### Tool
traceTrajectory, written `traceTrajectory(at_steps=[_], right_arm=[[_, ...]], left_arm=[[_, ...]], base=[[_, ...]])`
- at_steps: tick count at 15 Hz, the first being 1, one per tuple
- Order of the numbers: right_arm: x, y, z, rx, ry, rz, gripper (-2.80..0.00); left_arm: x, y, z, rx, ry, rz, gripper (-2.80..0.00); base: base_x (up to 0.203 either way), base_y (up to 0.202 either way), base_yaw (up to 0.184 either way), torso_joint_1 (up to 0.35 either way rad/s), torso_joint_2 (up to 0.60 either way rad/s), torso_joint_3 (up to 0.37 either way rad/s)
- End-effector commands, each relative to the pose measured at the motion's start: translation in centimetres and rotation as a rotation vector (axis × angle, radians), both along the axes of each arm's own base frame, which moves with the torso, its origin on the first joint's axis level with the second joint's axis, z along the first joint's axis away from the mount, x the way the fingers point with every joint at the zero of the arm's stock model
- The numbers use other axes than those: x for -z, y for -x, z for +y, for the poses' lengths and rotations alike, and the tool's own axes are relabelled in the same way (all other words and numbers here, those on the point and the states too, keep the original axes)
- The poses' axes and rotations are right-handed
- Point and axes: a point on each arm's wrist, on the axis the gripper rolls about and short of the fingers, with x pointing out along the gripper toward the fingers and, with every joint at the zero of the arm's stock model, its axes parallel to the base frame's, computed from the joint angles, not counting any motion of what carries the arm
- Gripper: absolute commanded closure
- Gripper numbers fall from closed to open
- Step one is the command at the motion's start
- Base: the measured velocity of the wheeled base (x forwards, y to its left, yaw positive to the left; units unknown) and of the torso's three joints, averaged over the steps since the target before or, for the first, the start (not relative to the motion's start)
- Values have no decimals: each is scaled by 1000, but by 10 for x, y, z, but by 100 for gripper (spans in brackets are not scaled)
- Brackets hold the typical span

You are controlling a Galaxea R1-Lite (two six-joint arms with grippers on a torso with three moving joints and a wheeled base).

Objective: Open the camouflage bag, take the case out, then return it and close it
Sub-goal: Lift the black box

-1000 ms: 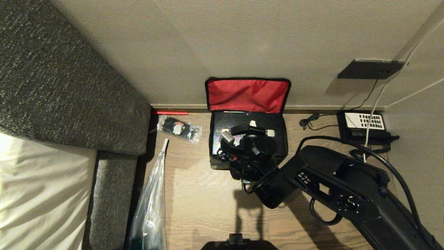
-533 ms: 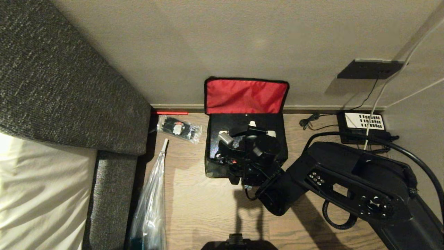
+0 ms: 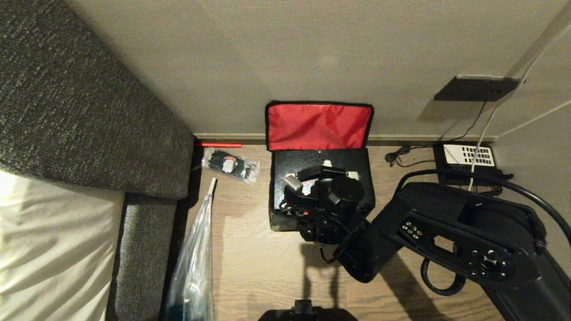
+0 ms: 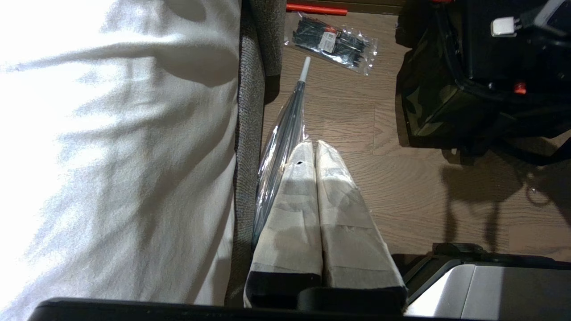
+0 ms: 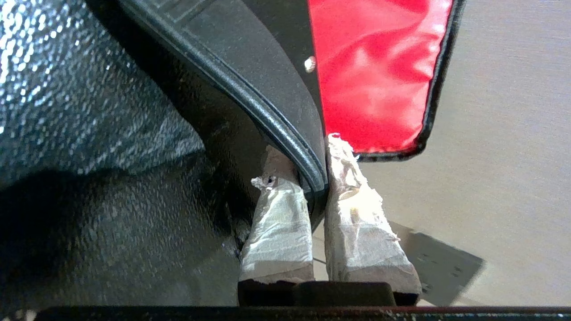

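Where the wooden floor (image 3: 258,249) meets a beige wall (image 3: 276,53), a grey sofa (image 3: 67,98) with a white sheet (image 3: 49,249) fills the left. Right of it lie a clear umbrella (image 3: 194,267) and a packet of black ties (image 3: 229,165). In the middle, against the wall, stands the camouflage bag (image 3: 279,220), red lid (image 3: 319,126) upright, long axis running left to right. The case (image 3: 312,159) sits inside it. The right gripper (image 5: 314,178) is clamped on the case's handle (image 5: 250,96), a grip only the right wrist view reveals. At far right sits a phone (image 3: 468,158). The left wrist view alone shows the left gripper (image 4: 316,149), fingers pressed together, near the sofa.
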Motion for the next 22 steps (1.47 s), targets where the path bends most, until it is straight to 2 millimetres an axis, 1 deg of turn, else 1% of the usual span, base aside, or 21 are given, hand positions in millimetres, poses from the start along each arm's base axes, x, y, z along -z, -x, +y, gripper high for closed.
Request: traceTrajectory(at_steps=[1,3,4,6,8,12,15,18,22], right_arm=[[-4,-3,2,9,-2,-20,0],[-20,-5,5,21,-4,-66,0],[-20,-5,5,23,12,-58,0],[-14,-6,5,24,7,-55,0],[-20,-6,5,23,1,-67,0],[-3,-7,6,23,27,-35,0],[-4,-7,6,52,7,-33,0],[-9,-6,5,46,-35,-39,0],[-8,-4,6,30,-104,-34,0]], left_arm=[[0,0,0,-1,0,0,0],[0,0,0,-1,0,0,0],[0,0,0,-1,0,0,0],[0,0,0,-1,0,0,0],[0,0,0,-1,0,0,0],[0,0,0,-1,0,0,0],[0,0,0,-1,0,1,0],[0,0,0,-1,0,0,0],[0,0,0,-1,0,0,0]], base=[[0,0,0,0,0,0],[0,0,0,0,0,0],[0,0,0,0,0,0],[0,0,0,0,0,0],[0,0,0,0,0,0],[0,0,0,0,0,0],[0,0,0,0,0,0],[0,0,0,0,0,0],[0,0,0,0,0,0]])
